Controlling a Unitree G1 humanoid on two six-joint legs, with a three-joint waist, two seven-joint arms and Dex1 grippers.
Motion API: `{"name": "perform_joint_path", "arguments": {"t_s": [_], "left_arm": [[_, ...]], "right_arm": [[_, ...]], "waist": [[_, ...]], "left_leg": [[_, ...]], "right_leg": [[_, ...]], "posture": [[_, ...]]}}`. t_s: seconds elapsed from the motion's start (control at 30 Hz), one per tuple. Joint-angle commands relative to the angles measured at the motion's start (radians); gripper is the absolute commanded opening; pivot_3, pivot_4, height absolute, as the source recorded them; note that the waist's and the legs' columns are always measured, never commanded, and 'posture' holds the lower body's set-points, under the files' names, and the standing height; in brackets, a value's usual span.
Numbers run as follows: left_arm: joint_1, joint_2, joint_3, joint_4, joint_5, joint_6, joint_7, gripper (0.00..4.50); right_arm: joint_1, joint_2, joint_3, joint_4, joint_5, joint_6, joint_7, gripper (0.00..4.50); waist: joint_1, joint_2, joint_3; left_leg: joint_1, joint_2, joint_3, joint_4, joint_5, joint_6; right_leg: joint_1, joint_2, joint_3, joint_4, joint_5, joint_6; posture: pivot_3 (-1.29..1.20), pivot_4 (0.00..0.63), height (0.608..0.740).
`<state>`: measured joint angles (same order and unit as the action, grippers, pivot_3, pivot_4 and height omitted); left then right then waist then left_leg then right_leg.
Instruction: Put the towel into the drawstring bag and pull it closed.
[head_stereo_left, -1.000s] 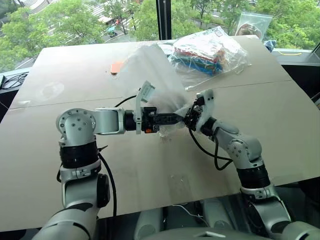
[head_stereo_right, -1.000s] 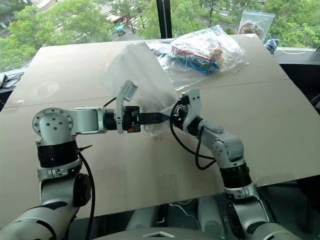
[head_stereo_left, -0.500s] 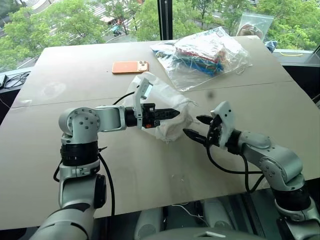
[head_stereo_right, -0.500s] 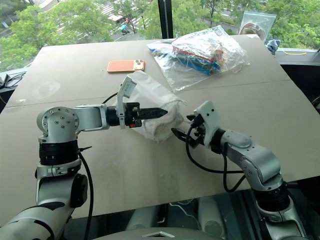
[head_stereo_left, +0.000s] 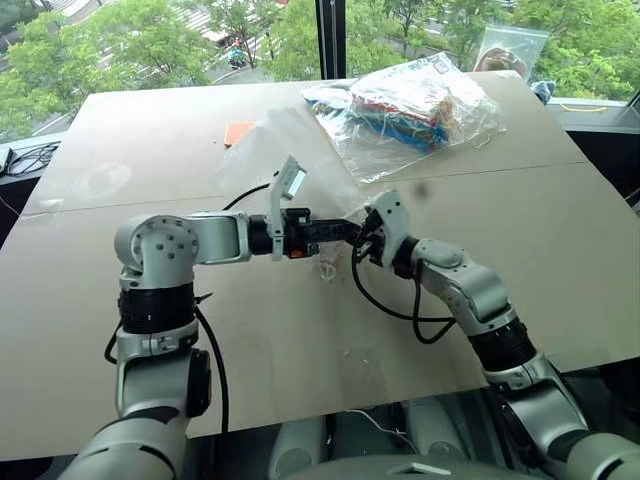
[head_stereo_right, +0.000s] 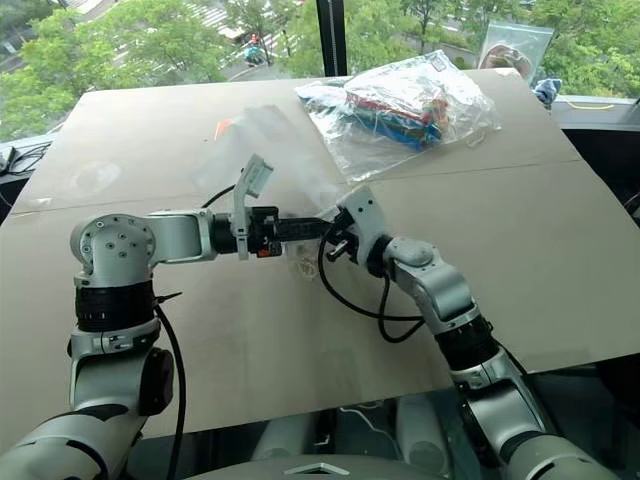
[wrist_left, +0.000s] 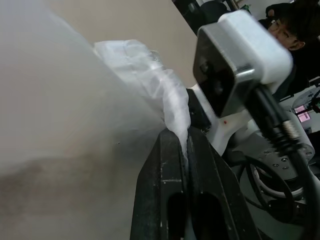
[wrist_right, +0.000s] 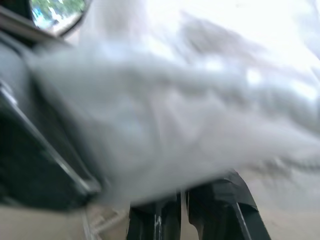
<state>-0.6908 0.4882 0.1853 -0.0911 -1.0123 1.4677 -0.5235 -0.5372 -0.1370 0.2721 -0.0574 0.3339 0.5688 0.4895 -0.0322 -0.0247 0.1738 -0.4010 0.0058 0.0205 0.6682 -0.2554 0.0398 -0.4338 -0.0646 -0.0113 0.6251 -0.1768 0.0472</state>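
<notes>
Holding the drawstring bag (head_stereo_left: 290, 150) up over the table (head_stereo_left: 560, 230), the left gripper (head_stereo_left: 345, 232) is squeezed tight on a bunched bit of the bag's thin fabric — the left wrist view shows the white stuff pinched between its black fingers (wrist_left: 167, 165). The right gripper (head_stereo_left: 362, 243) sits right at that same spot, its tip almost meeting the left one. Its fingers are pressed together too, with bag fabric lying over them, so it seems to be gripping the bag's mouth, but whether it has the cord I cannot tell. I guess the closing pull is the step now. The towel may be inside — I cannot see it. The bag looks thin, see-through and floaty, puffed up toward the far side.
</notes>
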Motion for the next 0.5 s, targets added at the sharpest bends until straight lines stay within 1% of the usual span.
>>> {"name": "perform_joint_path", "arguments": {"t_s": [0.03,0.13,0.17,0.23,0.3,0.37,0.4,0.47,0.5], "left_arm": [[0.013,0.025,0.001,-0.027,0.011,-0.031,-0.021,0.00],[0.018,0.038,-0.015,-0.007,0.032,-0.054,-0.042,0.00],[0.016,0.036,-0.017,-0.003,0.033,-0.057,-0.051,0.00],[0.007,0.029,-0.016,0.003,0.026,-0.051,-0.064,0.00],[0.000,0.024,-0.022,0.006,0.022,-0.049,-0.076,0.00],[-0.006,0.025,-0.033,0.009,0.029,-0.054,-0.087,0.00],[-0.010,0.026,-0.038,0.012,0.034,-0.059,-0.092,0.00],[-0.021,0.031,-0.045,0.021,0.047,-0.072,-0.099,0.00],[-0.027,0.034,-0.048,0.026,0.056,-0.081,-0.103,0.00]], "right_arm": [[0.064,-0.055,-0.025,-0.142,0.035,-0.013,0.068,0.04],[0.128,-0.079,-0.066,-0.238,0.107,0.028,0.091,0.04],[0.121,-0.071,-0.071,-0.227,0.105,0.039,0.078,0.04],[0.085,-0.046,-0.052,-0.157,0.060,0.019,0.052,0.04],[0.048,0.000,-0.031,-0.077,0.040,-0.012,0.054,0.04],[0.003,0.059,-0.016,0.042,-0.006,-0.073,0.034,0.04],[-0.011,0.070,-0.001,0.098,-0.048,-0.119,0.026,0.04],[-0.015,0.059,0.019,0.150,-0.126,-0.180,0.001,0.04],[-0.002,0.042,0.013,0.133,-0.137,-0.187,0.003,0.04]], "waist": [[0.006,0.000,0.000],[0.012,0.000,0.000],[0.014,0.000,0.000],[0.011,0.000,0.000],[0.007,0.000,0.000],[0.003,0.000,0.000],[0.001,0.000,0.000],[-0.002,0.000,0.000],[0.001,0.000,0.000]], "left_leg": [[0.000,0.000,0.000,0.000,0.000,0.000],[0.000,0.000,0.000,0.000,-0.001,0.001],[0.000,0.000,0.000,0.000,-0.001,0.002],[0.001,0.000,0.001,0.000,-0.001,0.002],[0.002,0.000,0.001,0.000,-0.001,0.002],[0.003,0.000,0.000,0.000,-0.001,0.002],[0.003,0.000,0.000,0.000,-0.001,0.001],[0.002,0.000,0.000,0.000,-0.001,0.001],[0.002,0.000,0.000,0.000,-0.001,0.001]], "right_leg": [[0.000,0.000,0.000,0.000,0.000,0.000],[0.000,-0.001,0.000,0.000,0.000,0.000],[0.000,-0.001,0.000,0.000,0.000,0.000],[0.000,0.000,0.000,0.000,0.000,0.000],[0.000,0.001,0.001,0.001,0.000,0.000],[0.000,0.003,0.000,0.002,0.000,0.000],[0.000,0.003,0.000,0.002,0.000,0.000],[0.000,0.003,0.000,0.002,0.000,0.000],[0.000,0.003,0.000,0.002,0.000,0.000]], "posture": [[0.00,0.150,0.740],[0.00,0.150,0.740],[0.00,0.150,0.740],[0.00,0.150,0.740],[0.00,0.150,0.740],[0.00,0.150,0.740],[0.00,0.150,0.740],[0.00,0.150,0.740],[0.00,0.150,0.740]]}}
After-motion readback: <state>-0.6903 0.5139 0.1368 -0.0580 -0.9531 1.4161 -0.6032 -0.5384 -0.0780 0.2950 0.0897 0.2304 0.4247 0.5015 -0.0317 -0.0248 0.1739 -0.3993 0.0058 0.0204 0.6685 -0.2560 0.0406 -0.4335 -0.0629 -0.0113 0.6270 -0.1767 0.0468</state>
